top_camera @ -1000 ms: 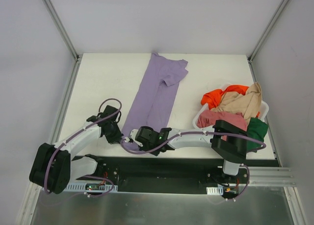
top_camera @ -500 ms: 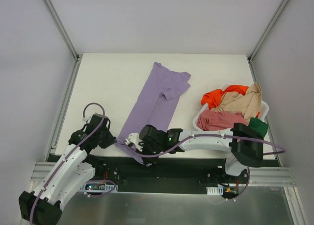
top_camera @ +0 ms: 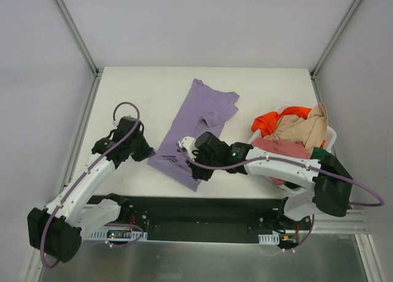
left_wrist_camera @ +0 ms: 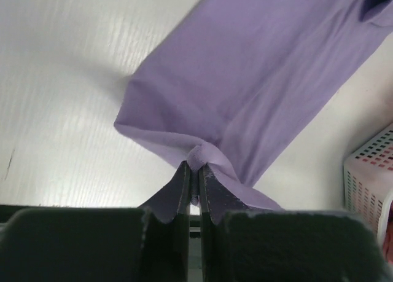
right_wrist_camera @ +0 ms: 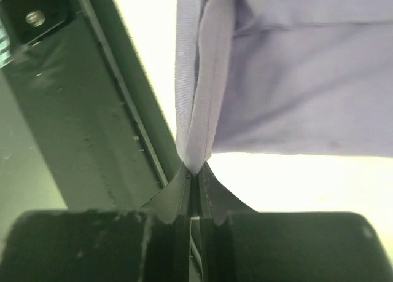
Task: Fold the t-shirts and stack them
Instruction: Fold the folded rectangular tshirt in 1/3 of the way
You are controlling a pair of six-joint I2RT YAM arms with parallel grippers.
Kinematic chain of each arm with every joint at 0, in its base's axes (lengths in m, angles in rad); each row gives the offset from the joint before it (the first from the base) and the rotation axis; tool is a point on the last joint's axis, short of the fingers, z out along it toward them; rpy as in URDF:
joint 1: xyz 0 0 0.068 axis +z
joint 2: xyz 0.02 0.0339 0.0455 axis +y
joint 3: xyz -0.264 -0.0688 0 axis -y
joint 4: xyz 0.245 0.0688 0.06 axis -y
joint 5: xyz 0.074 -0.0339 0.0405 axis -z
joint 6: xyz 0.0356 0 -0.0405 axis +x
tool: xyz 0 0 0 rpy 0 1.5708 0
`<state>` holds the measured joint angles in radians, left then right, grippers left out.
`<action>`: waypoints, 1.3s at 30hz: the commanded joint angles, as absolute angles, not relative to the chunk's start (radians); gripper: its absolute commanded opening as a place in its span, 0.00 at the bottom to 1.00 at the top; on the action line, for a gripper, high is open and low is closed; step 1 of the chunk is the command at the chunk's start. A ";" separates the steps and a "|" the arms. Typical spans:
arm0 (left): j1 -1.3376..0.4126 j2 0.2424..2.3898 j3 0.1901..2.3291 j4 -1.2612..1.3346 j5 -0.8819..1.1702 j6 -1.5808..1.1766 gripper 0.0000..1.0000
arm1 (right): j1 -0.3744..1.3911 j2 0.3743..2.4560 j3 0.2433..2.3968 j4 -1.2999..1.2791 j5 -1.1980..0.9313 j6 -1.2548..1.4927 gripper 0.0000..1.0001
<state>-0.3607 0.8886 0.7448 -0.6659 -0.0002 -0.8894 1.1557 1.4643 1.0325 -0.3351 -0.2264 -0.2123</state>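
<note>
Both arms have drawn back from the near edge and carried the purple shirt's [top_camera: 206,113] near hem up over the table [top_camera: 135,97], so the cloth that reached the edge half a second ago now doubles over itself. The table is white. The purple shirt lies along its middle, running from the far side toward the arms, with its near end bunched and partly lifted. At the right stands the basket [top_camera: 332,134], heaped with the orange shirt [top_camera: 270,120], the beige shirt [top_camera: 304,128], the pink shirt [top_camera: 282,148] and the green shirt [top_camera: 320,152]. The left gripper [top_camera: 146,154] is pinched tight on the hem's left corner, and the cloth puckers at its tips [left_wrist_camera: 194,168]. The right gripper [top_camera: 186,148] is clamped on a folded edge of the same hem [right_wrist_camera: 194,171].
</note>
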 commanded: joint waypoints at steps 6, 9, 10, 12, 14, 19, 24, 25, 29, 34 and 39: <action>-0.368 1.256 1.020 -0.482 -0.047 -0.795 0.00 | 0.931 1.477 1.106 -0.420 -0.097 -0.270 0.00; -0.368 1.383 1.124 -0.466 -0.037 -0.763 0.00 | 0.873 1.517 1.143 -0.423 -0.078 -0.287 0.01; -0.368 1.419 1.161 -0.465 -0.037 -0.750 0.00 | 0.852 1.529 1.158 -0.426 -0.077 -0.296 0.00; -0.368 1.501 1.225 -0.465 -0.037 -0.729 0.00 | 0.815 1.561 1.187 -0.431 -0.077 -0.313 0.00; -0.367 1.573 1.291 -0.465 -0.032 -0.709 0.00 | 0.776 1.597 1.222 -0.439 -0.086 -0.322 0.00; -0.361 1.707 1.397 -0.465 -0.023 -0.681 0.00 | 0.710 1.684 1.287 -0.434 -0.100 -0.363 0.00; -0.342 1.779 1.443 -0.466 -0.054 -0.680 0.00 | 0.660 1.788 1.371 -0.422 -0.115 -0.388 0.00; -0.336 1.793 1.450 -0.465 -0.051 -0.678 0.00 | 0.654 1.805 1.384 -0.423 -0.115 -0.390 0.00; -0.327 1.841 1.474 -0.465 -0.025 -0.670 0.00 | 0.630 1.850 1.413 -0.420 -0.115 -0.394 0.01; -0.321 1.879 1.489 -0.466 -0.032 -0.667 0.00 | 0.612 1.896 1.422 -0.394 -0.100 -0.388 0.03; -0.318 1.931 1.512 -0.466 -0.002 -0.657 0.01 | 0.609 1.924 1.422 -0.373 -0.091 -0.380 0.09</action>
<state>-0.3382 1.9064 1.4658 -0.4744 0.0006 -0.6876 0.6209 1.9064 1.3876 -0.3809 -0.1158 -0.3717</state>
